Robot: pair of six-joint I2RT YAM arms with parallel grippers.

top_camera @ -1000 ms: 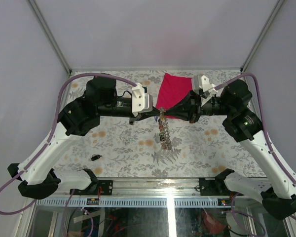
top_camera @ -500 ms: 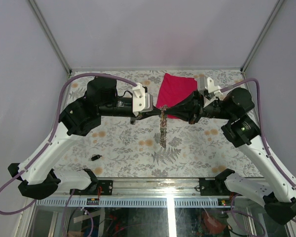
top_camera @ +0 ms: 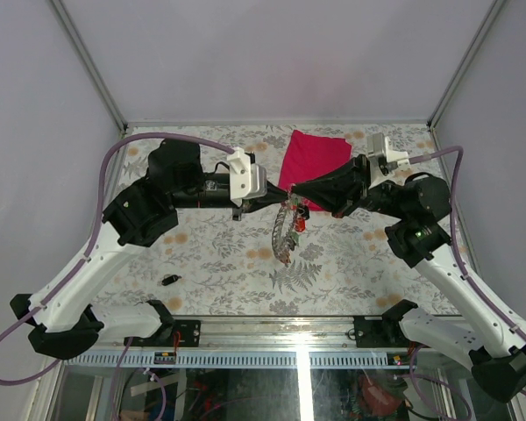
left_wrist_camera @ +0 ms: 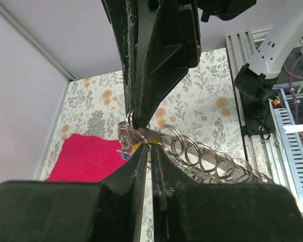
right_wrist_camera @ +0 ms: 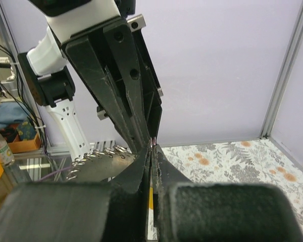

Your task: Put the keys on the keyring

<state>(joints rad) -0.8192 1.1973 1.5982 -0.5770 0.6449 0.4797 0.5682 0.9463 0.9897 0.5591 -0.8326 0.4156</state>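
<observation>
Left claw (left_wrist_camera: 146,148), closed, has the keyring's rings at its fingertips; right claw (right_wrist_camera: 151,146) clamps the banded grey metal keyring (left_wrist_camera: 202,156), both reaching inward above the floral surface (left_wrist_camera: 212,116).

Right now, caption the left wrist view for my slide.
Left pincer and right pincer grip the keyring above the flowered table and red cloth.

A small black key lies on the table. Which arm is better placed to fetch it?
Left, probably. The black key lies far to the left, away from the right hand. Both hands are shut on the keyring, so the left hand must release first.
</observation>
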